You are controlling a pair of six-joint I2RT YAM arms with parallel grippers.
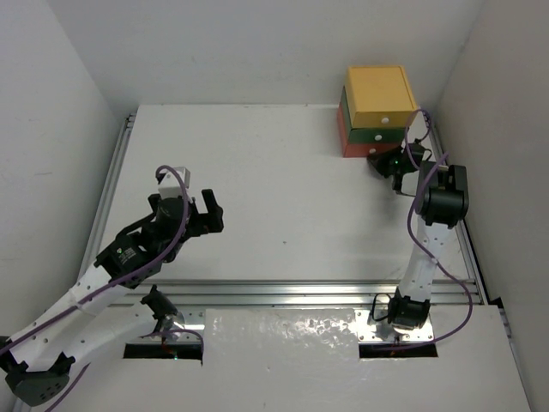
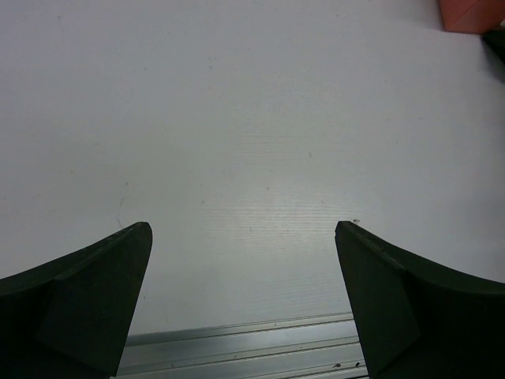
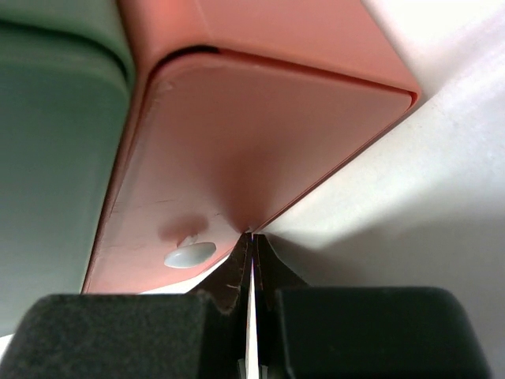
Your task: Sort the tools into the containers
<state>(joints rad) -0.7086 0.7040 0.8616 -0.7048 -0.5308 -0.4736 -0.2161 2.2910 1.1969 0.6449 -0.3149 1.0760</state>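
The three containers stand stacked at the back right: a yellow drawer [image 1: 377, 93] on top, a dark green drawer [image 1: 364, 135] under it and a red-orange drawer [image 1: 354, 148] at the bottom. No tools show in any view. My right gripper [image 1: 383, 162] is shut, its tips [image 3: 252, 235] against the lower front edge of the red-orange drawer [image 3: 260, 134], just below its white knob [image 3: 189, 254]. The green drawer [image 3: 55, 158] is beside it in the right wrist view. My left gripper [image 1: 206, 215] is open and empty over bare table [image 2: 243, 237].
An aluminium rail [image 1: 283, 292] runs along the table's near edge and shows under my left fingers [image 2: 237, 339]. Another rail [image 1: 111, 189] runs along the left side. White walls close in the left, back and right. A corner of the red-orange drawer [image 2: 469, 14] shows far off.
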